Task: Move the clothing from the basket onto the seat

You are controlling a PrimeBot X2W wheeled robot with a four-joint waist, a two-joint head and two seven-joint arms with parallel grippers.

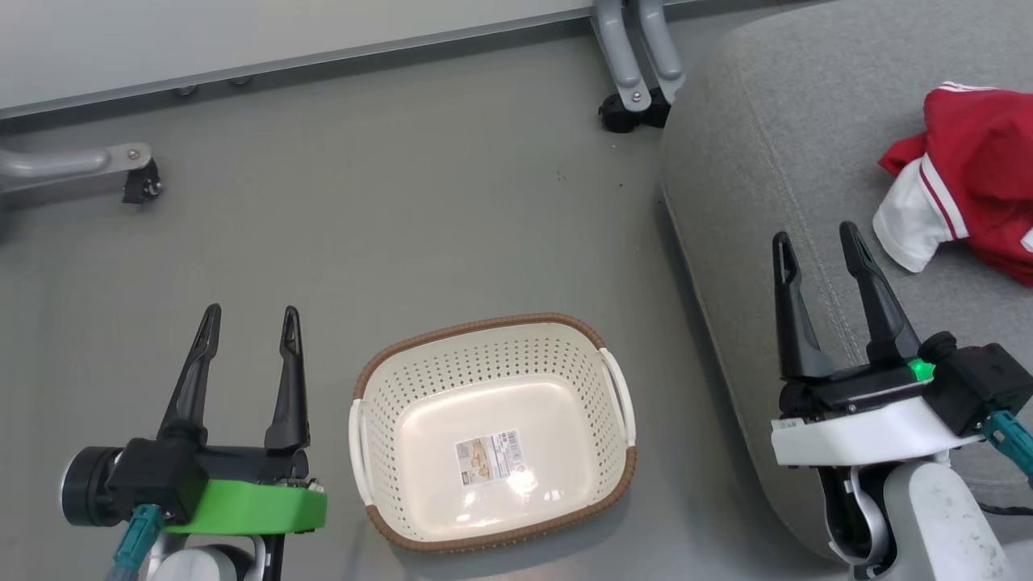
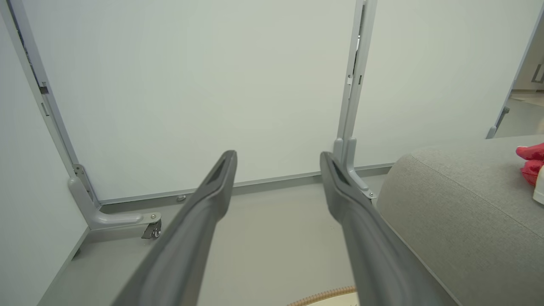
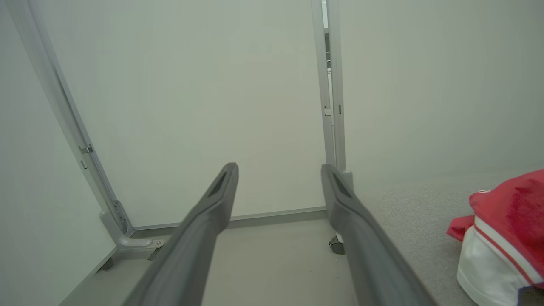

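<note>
The left claw (image 1: 252, 315) is held out over the grey floor (image 1: 420, 202). Its two dark fingers are spread wide apart with nothing between them, and they point forward toward the white wall panel (image 2: 212, 85). Just to the right of this claw the basket (image 1: 484, 324) sits on the floor, with a paper label (image 1: 488, 457) on its bottom. The right claw (image 1: 815, 234) reaches over the near edge of the seat (image 1: 750, 121), its fingers also spread and empty, pointing forward with a slight lean to the left. The clothing (image 1: 984, 137) lies in a crumpled heap on the seat, ahead and to the right of the right claw and apart from its fingers. It is red cloth, with a white striped panel on the side nearest that claw.
</note>
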